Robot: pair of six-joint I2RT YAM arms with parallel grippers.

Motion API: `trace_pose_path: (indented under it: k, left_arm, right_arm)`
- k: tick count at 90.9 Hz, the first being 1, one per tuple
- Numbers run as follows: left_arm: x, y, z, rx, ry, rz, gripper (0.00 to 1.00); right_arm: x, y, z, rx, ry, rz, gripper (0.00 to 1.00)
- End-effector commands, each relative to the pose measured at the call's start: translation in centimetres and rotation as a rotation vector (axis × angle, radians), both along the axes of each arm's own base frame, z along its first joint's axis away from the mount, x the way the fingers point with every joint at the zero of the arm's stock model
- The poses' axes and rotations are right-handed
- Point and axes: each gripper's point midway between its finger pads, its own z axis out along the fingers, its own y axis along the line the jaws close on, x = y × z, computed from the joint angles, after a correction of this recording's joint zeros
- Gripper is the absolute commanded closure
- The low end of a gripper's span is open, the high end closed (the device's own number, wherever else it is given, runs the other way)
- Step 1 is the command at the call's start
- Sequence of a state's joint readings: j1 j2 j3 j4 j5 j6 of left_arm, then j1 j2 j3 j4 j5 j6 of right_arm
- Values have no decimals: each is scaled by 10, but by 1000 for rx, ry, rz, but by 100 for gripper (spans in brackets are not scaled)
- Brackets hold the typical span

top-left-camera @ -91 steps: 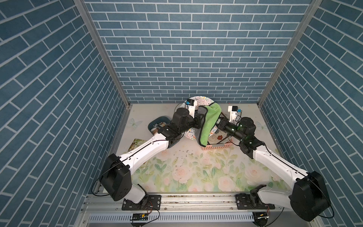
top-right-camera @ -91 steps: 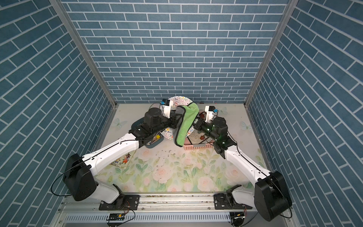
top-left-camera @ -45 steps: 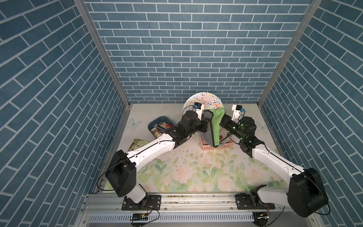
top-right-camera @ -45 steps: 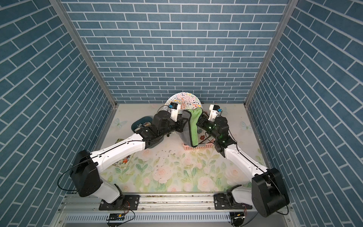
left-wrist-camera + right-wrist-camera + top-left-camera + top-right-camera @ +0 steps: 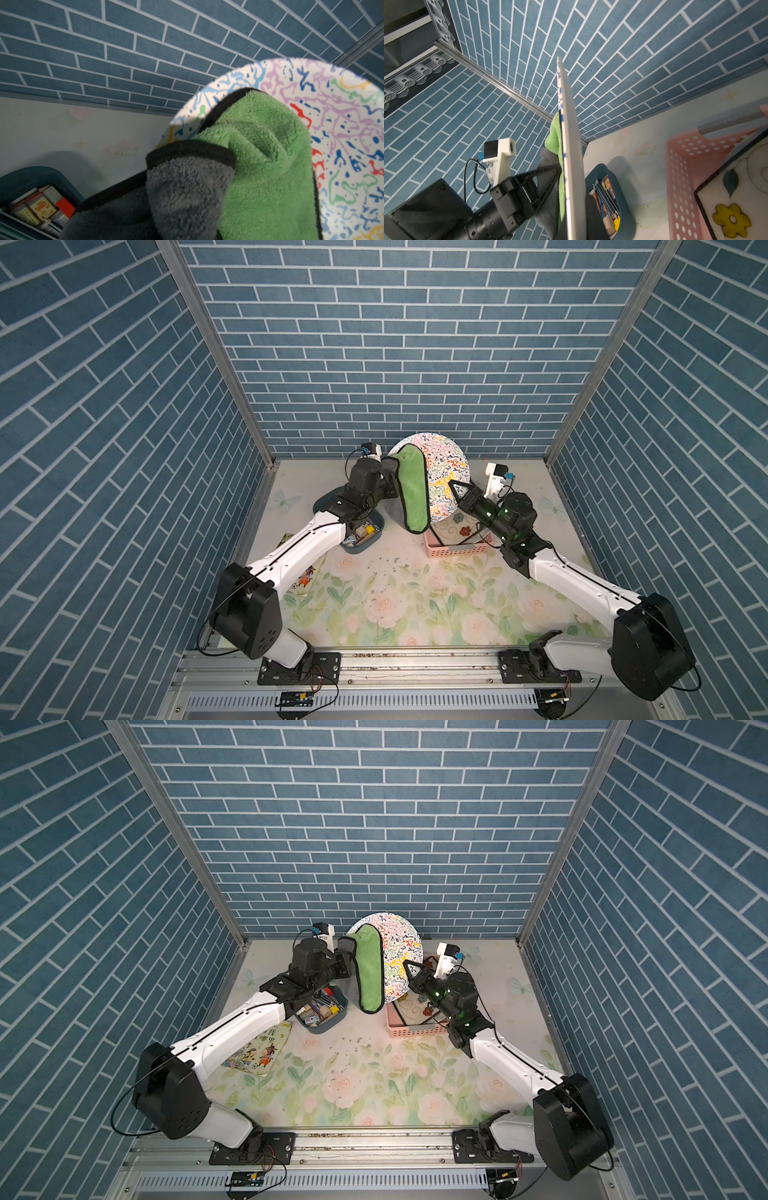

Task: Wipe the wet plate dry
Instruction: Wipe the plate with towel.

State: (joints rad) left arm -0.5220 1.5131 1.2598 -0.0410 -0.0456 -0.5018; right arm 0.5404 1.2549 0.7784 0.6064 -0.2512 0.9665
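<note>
The plate (image 5: 446, 466) (image 5: 401, 952), white with coloured squiggles, stands on edge above the table at the back. My right gripper (image 5: 455, 488) (image 5: 409, 968) is shut on its lower right rim; in the right wrist view the plate (image 5: 571, 145) shows edge-on, running into the right gripper (image 5: 575, 232). A green and grey towel (image 5: 413, 489) (image 5: 370, 973) hangs folded over my left gripper (image 5: 388, 477) (image 5: 345, 957), which is shut on it. The green side lies against the left part of the plate's face (image 5: 342, 124). In the left wrist view the towel (image 5: 266, 166) hides the jaws.
A pink basket (image 5: 455, 551) holding a flower-patterned dish sits under the plate. A blue bin (image 5: 368, 545) (image 5: 322, 1017) of pencils and small items lies below my left arm. A picture book (image 5: 257, 1050) rests at the left. Crumbs (image 5: 390, 568) dot the mat.
My left gripper swept the towel rightward across the plate, then back to the left and up. More of the plate's patterned face shows now. The right gripper has barely shifted.
</note>
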Motion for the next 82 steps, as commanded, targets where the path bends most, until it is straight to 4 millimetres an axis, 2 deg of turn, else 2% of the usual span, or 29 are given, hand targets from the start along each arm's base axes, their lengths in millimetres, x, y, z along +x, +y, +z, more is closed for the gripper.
trace_pose_path:
  k: [1,8,16,21,27,34,42,51,55,59,63,71,82]
  left_arm:
    - [9,-2,14,-26,-28,-47,100]
    - [0,-47,33,-42,-78,-221,100]
    - [-13,-92,29,11,-75,-354,100]
    - [-18,-106,18,29,-46,-384,100]
    - [-22,-108,8,18,-18,-392,100]
    - [-29,-102,19,-10,-44,-394,100]
    - [-39,-85,52,-148,-66,-412,100]
    - [-48,-29,107,-538,-101,-413,100]
    - [-54,0,145,-690,-198,-420,100]
    - [-64,20,172,-790,-259,-446,100]
    - [-74,29,194,-869,-292,-489,100]
    - [-94,31,227,-1013,-322,-608,100]
    - [-118,30,260,-1210,-369,-798,100]
  right_arm:
    - [-90,31,119,155,-303,346,100]
    - [-102,47,109,153,-290,417,100]
    - [-105,53,115,165,-303,446,100]
    - [-103,45,128,181,-332,411,100]
    - [-92,28,142,202,-350,341,100]
    - [-81,-1,161,246,-380,281,100]
    - [-70,-41,179,297,-417,216,100]
    - [-67,-79,198,353,-453,160,100]
    - [-71,-90,207,380,-481,153,100]
    - [-76,-97,215,411,-507,162,100]
    - [-81,-100,222,442,-533,183,100]
    - [-89,-98,230,493,-561,246,100]
    - [-86,-87,225,511,-530,301,100]
